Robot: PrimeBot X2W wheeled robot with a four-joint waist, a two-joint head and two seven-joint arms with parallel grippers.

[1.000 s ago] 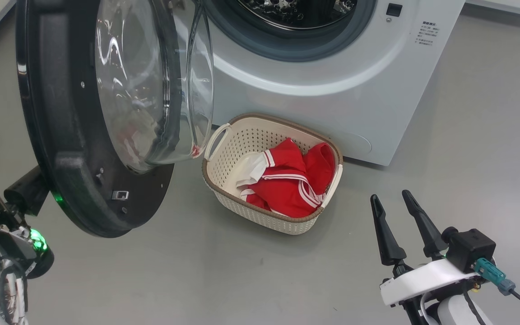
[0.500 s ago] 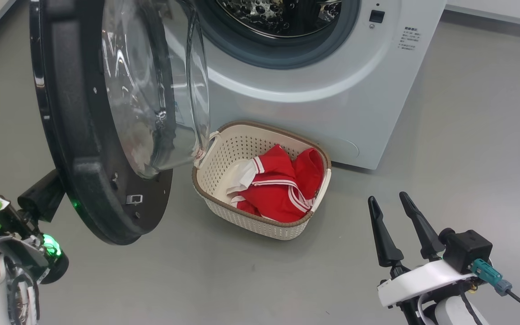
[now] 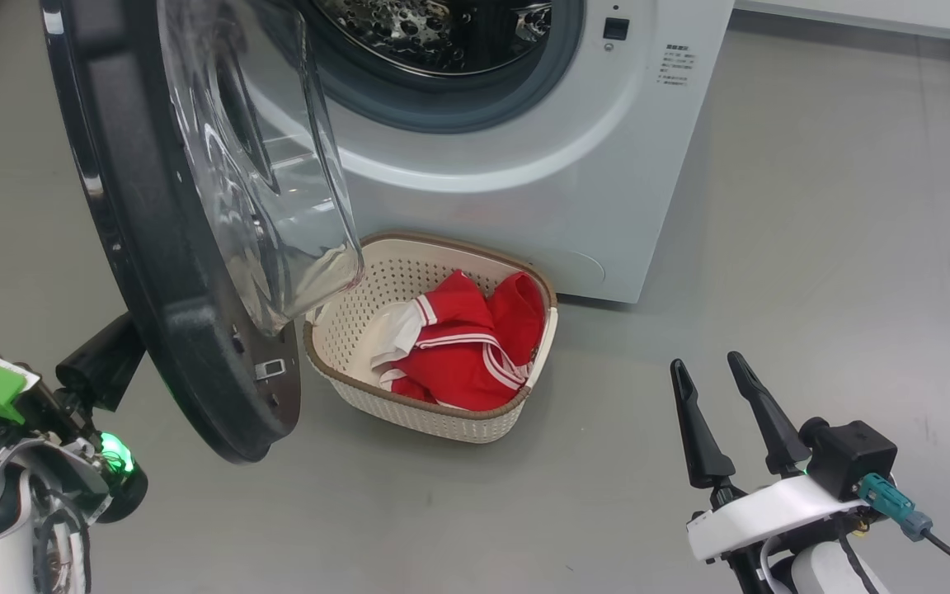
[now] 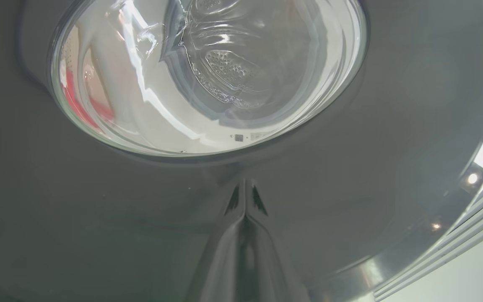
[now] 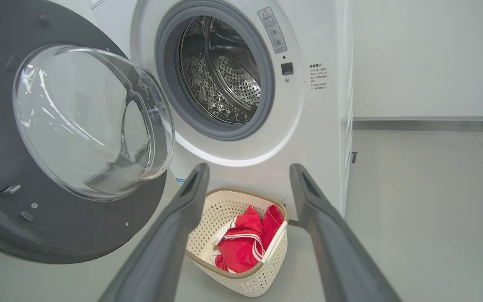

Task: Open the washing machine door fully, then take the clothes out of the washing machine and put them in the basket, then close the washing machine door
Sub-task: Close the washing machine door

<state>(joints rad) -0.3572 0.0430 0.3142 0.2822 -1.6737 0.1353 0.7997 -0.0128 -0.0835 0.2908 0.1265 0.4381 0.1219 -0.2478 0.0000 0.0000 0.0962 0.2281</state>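
Since a second ago my head view has swung, sliding the washer and basket leftward, and the washing machine door [image 3: 162, 280] now shows more edge-on against the opening, which I take as the start of its swing home. It hangs half open on its left hinge, the glass bowl facing the drum [image 3: 425, 33], where I see no laundry. The clothes [image 3: 458, 363] lie bunched in the basket [image 3: 425, 421], which stands on the floor [image 3: 813, 247] just in front of the washing machine [image 3: 524, 214], below the door's lower edge. In the left wrist view my left pincer [image 4: 245, 220] is fully closed and empty, its tips pressed to the door's glossy black outer face below the glass. The right pincer [image 3: 706, 363] hangs spread wide, holding nothing, well off to the right. So closing the door is the step in hand. I judge it best to keep the tips on the black rim, off the glass, follow the hinge's arc steadily, watch that the bowl passes over the basket's handle, and press until the latch catches.
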